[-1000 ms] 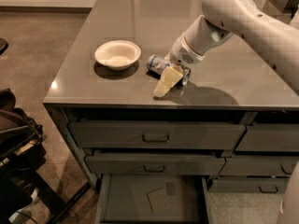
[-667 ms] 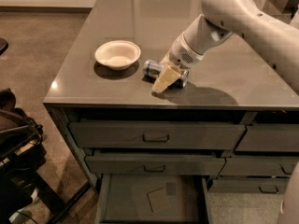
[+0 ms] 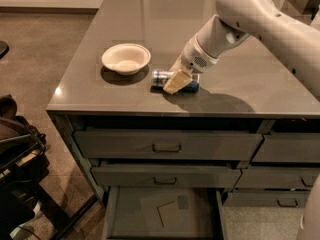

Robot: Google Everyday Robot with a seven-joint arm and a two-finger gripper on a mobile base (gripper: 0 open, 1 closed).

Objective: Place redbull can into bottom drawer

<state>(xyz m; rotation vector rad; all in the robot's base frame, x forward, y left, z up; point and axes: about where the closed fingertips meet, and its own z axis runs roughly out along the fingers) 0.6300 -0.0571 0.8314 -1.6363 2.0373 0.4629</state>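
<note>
The redbull can [image 3: 161,77] lies on its side on the grey countertop, just right of a white bowl [image 3: 126,58]. My gripper [image 3: 176,79] reaches down from the upper right and sits over the can's middle, with one pale finger [image 3: 172,82] in front of it, hiding part of the can. The can rests on the counter. The bottom drawer [image 3: 145,219] of the left column is pulled open below, a shallow dark tray with pale square patches on its floor.
Two shut handled drawers [image 3: 167,145] sit above the open one. Narrower right-column drawers [image 3: 285,149] are shut. A dark object [image 3: 17,149] stands on the floor at the left. The counter edge [image 3: 175,111] runs just in front of the can.
My gripper has shifted slightly left and down along the can, coming closer over it. The can has turned to lie more level from left to right; the bowl has not moved.
</note>
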